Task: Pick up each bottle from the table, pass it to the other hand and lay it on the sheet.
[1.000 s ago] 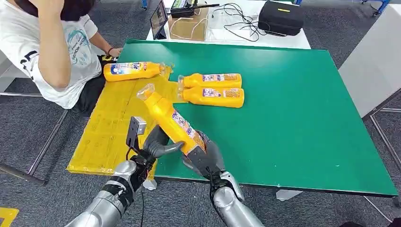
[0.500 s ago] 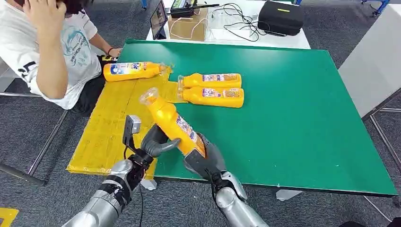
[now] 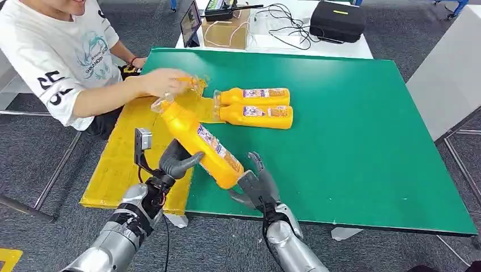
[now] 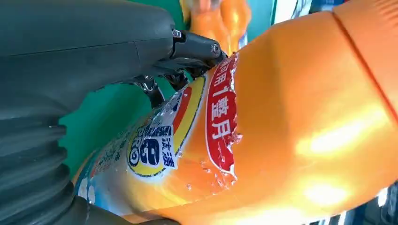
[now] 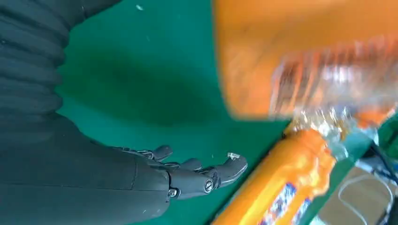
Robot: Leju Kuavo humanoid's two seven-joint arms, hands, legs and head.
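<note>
L fingers [image 3: 180,161] wrapped on bottle [image 3: 198,144], tilted over sheet [image 3: 127,164] edge | R hand [image 3: 258,184] spread, empty, just beside its base | risk as I see it: person's hand [image 3: 161,82] on sheet, collision when laying down

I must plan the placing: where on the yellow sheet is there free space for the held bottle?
The yellow sheet is bare along its near part, left of the left hand holding the bottle. The far end is crowded: a person's hand reaches there, and two bottles lie beside it.
</note>
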